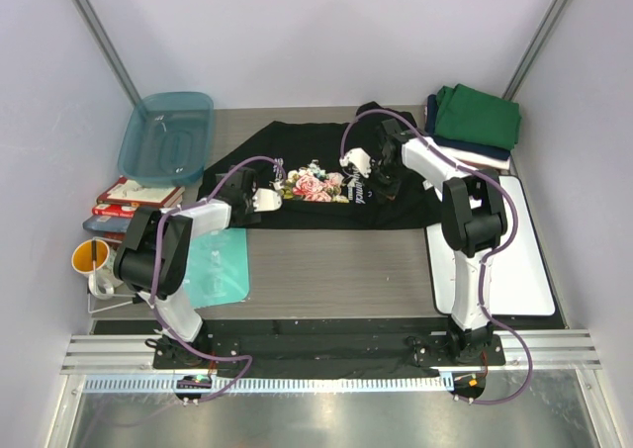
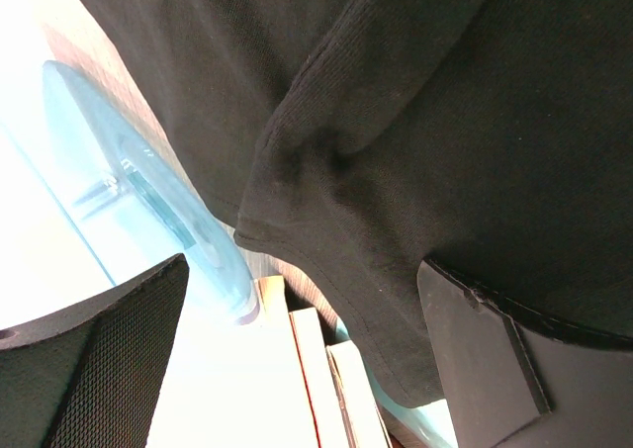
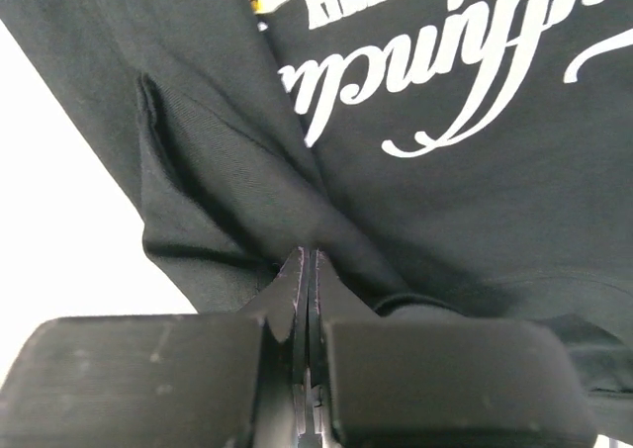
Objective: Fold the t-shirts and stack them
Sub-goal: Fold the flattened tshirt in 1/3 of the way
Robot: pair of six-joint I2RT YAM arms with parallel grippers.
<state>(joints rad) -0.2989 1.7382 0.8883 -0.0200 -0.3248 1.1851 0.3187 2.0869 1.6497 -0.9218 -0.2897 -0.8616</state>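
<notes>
A black t-shirt (image 1: 326,206) with a floral print and white script lies spread across the middle of the table. My right gripper (image 1: 380,189) is shut on a pinched fold of its black cloth (image 3: 227,181), just beside the white script (image 3: 435,82); the fingertips (image 3: 297,270) press together with cloth between them. My left gripper (image 1: 240,185) hovers open at the shirt's left sleeve, and the sleeve hem (image 2: 326,270) hangs between its wide-apart fingers (image 2: 99,369). Folded t-shirts are stacked at the back right, a green one (image 1: 478,115) over a navy one (image 1: 465,151).
A teal plastic tub (image 1: 166,136) sits at the back left, with books (image 1: 134,199) and a yellow cup (image 1: 91,258) in front of it. A teal flat mat (image 1: 220,265) lies under the left arm. A white board (image 1: 514,260) lies on the right.
</notes>
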